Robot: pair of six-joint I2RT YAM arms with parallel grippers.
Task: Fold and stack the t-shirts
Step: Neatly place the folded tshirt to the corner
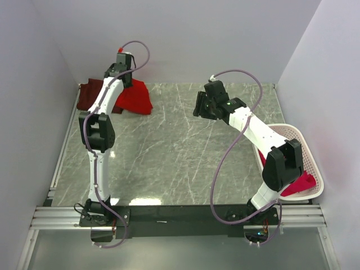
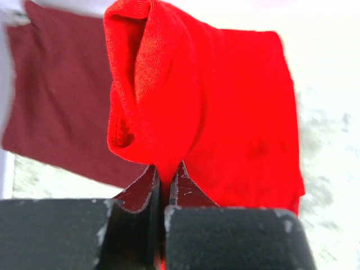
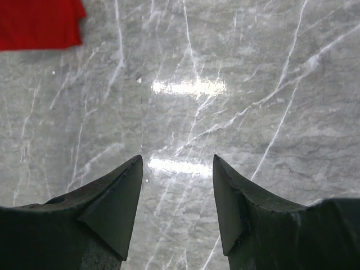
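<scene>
— Left fingers: clenched or released?

— Clenched. Pinching a raised fold of the red t-shirt right between the tips.

— And past that fold?

— Spread ahead of those fingers and off to their right, lying on the bench. Bulging up just above the tips, curled into a loose tube.

— Anything beside it?

— Maroon t-shirt, ahead and to the left of the left fingers, lying flat, right side hidden behind the red fold. Cannot tell which lies on top where the two meet.

— Right fingers?

— Released, tips spread wide apart. Hovering over the marble-patterned bench, well apart from the left fingers. Corner of the red t-shirt showing far ahead of them, to their left.

— More cloth anywhere?

— Pinkish-red t-shirt bunched in the white basket, well behind the right fingers, back beside that arm's base. Partly covered by the arm's elbow, so shape hard to tell.
</scene>
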